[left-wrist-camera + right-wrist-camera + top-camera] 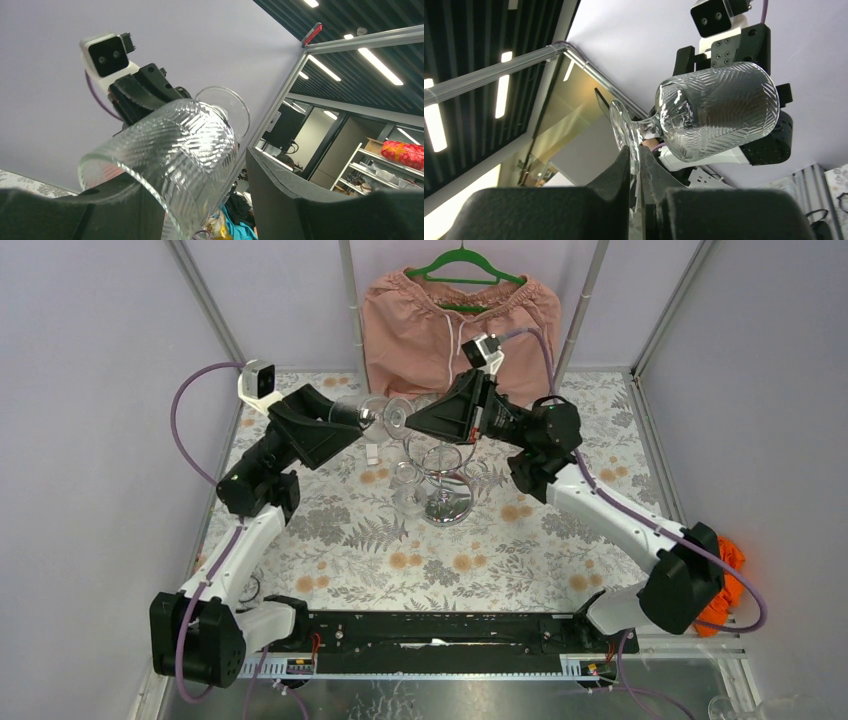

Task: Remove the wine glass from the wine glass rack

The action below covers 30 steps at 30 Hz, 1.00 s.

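Observation:
A clear ribbed wine glass (384, 415) lies on its side in the air between my two grippers, above the chrome wine glass rack (446, 472). My right gripper (410, 421) is shut on the glass's round foot (624, 131); in the right wrist view (639, 160) the foot's edge is pinched between both fingers. My left gripper (358, 416) has its jaws wide around the bowl (170, 160), the rim toward its camera. A slim gap shows between the bowl and the right-hand finger (285, 200). The bowl also shows in the right wrist view (719, 110).
A second clear glass (405, 486) stands beside the rack's mirrored base (448, 507). Pink shorts (455, 330) hang on a green hanger at the back wall. An orange object (731, 558) sits at the right edge. Metal frame poles stand at the corners.

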Each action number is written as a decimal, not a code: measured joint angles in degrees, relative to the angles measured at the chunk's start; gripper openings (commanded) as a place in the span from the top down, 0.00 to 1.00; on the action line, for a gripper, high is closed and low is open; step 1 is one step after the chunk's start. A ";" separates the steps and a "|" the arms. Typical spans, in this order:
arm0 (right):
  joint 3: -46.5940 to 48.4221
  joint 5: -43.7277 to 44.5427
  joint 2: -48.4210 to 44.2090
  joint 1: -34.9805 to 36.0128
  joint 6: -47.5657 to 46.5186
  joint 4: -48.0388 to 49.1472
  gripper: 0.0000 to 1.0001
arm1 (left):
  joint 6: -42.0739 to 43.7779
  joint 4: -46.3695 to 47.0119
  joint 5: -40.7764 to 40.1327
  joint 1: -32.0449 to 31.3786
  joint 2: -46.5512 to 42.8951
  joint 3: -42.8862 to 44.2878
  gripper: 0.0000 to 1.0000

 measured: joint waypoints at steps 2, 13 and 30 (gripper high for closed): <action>-0.04 0.02 2.05 1.09 1.36 2.75 1.00 | -0.04 -0.11 -0.17 0.22 -0.33 -0.02 0.49; -0.55 1.60 7.43 1.73 11.56 15.26 1.00 | -1.49 1.77 -0.98 0.35 -3.41 -0.07 0.90; -1.20 1.49 6.01 1.75 8.90 11.74 0.53 | 0.87 -0.55 -0.74 0.24 -5.07 -0.48 1.00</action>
